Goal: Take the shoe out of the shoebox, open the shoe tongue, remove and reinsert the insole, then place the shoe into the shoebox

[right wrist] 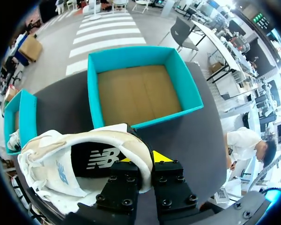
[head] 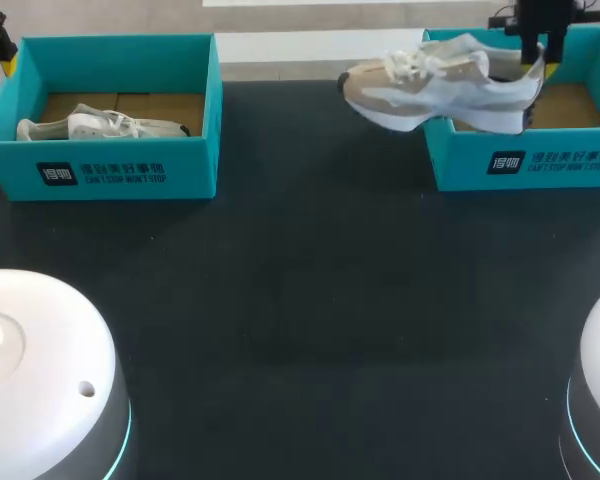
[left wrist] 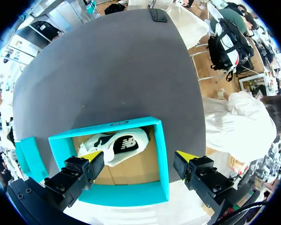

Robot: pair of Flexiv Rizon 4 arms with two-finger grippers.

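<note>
while the right gripper (head: pixel 536 62) is clenched on the heel collar of the beige-and-white sneaker (head: pixel 430 85), the shoe hangs in the air, heel over the right shoebox (head: pixel 525 165), toe sticking out past its left wall above the dark table (head: pixel 300 300). the right wrist view shows the collar pinched between both fingers and only bare cardboard in the box beneath. the step in hand looks like taking the shoe out. to do it well: make sure the sole clears the box wall, carry the shoe toward the table's middle, and set it sole-down so the tongue can be reached. the grip is at one end only, so the toe may sag or swing; go slow. the left gripper (left wrist: pixel 139 157) hovers with fingers spread wide, holding nothing, above the left shoebox (left wrist: pixel 161 154), where a second white sneaker (left wrist: pixel 117 147) sits upright.
</note>
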